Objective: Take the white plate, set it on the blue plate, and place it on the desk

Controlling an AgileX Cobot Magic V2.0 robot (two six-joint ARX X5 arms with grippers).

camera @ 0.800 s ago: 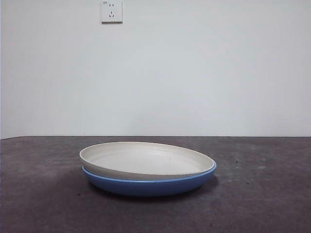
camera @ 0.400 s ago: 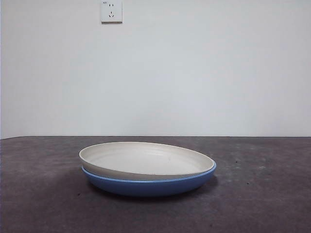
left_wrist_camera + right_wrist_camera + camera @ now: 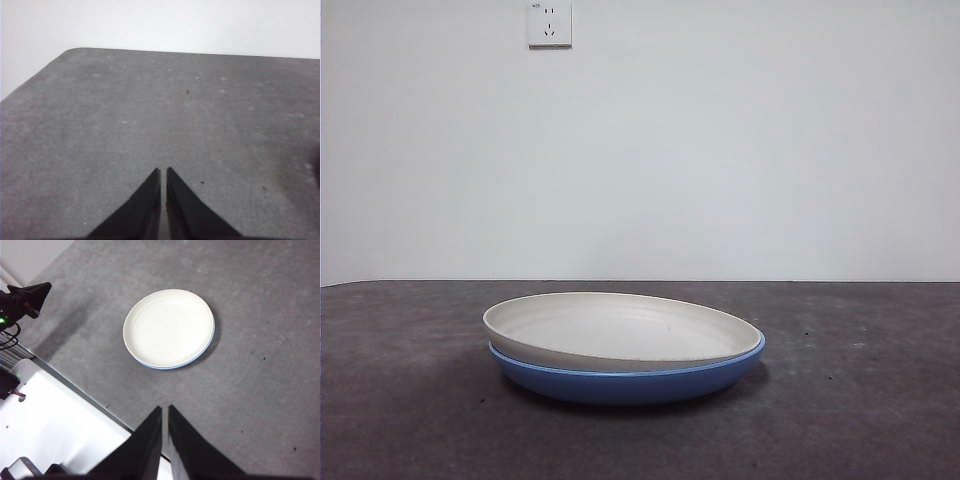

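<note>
I am seeing the white plate (image 3: 620, 330) sitting tilted inside the blue plate (image 3: 630, 383) on the table (image 3: 860, 400). Both left gripper (image 3: 161, 172) and right gripper (image 3: 165, 411) are hanging well clear, jaws nearly closed. It looks stiff, smooth, breakable; I'd be taking its raised rim

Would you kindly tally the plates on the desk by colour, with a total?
White plate: 1, resting in the blue one
Blue plate: 1, underneath, on the desk
Total: 2 plates
</note>
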